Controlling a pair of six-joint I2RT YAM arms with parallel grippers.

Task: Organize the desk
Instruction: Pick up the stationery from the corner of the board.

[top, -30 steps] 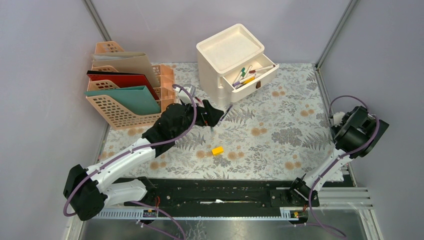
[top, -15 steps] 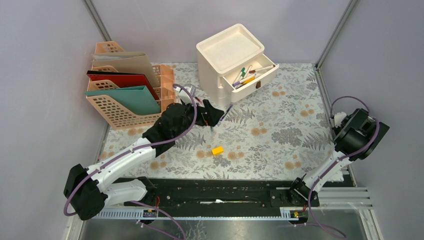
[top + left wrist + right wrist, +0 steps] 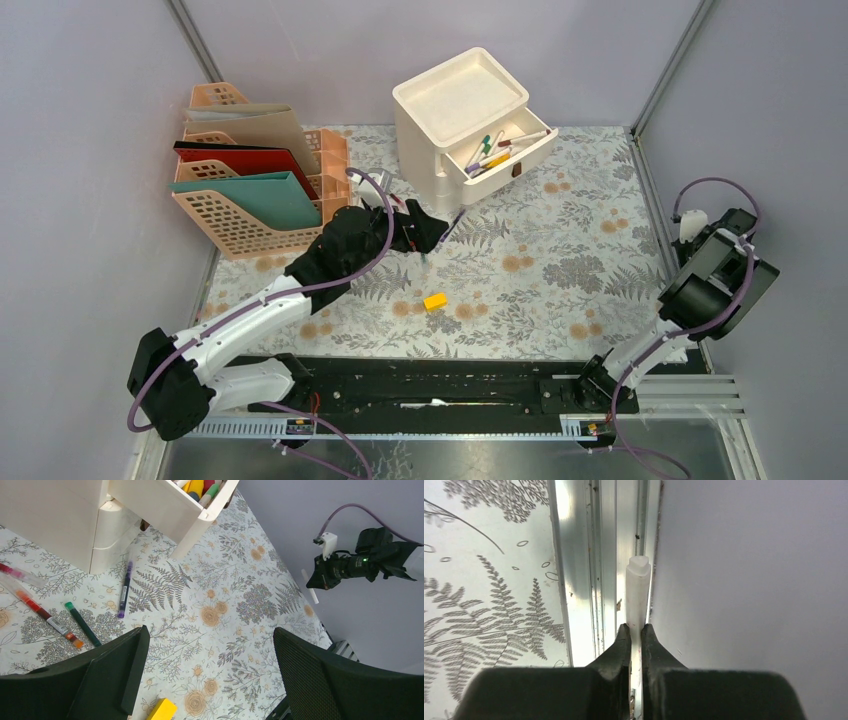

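The desk (image 3: 560,265), read left to right: its fern-and-flower cloth spans the enclosure from the black rail (image 3: 430,385) at the near edge to the far wall. At far left, a peach file rack (image 3: 250,215) holds upright folders (image 3: 262,195). Just right of it the left gripper (image 3: 209,635) hangs where it was a second ago, fingers spread wide and holding nothing. Below it an orange pen (image 3: 47,619), a green pen (image 3: 82,624) and a purple pen (image 3: 124,587) lie loose on the cloth beside the white drawer unit (image 3: 440,120). A yellow block (image 3: 435,300) lies nearer, in the middle of the desk. The open drawer (image 3: 520,150) already contains several pens. The change is at far right: over the last second the right gripper (image 3: 635,630) has closed fully on a slim white stick (image 3: 638,587), probably a pen. The arm has also risen a little, and the stick points along the metal rail (image 3: 596,555) beside the wall. Interpretation: the pick at the desk's right edge appears complete, so the stick is ready for carriage, most likely to the open drawer. The pens and block near the left gripper remain unsorted.
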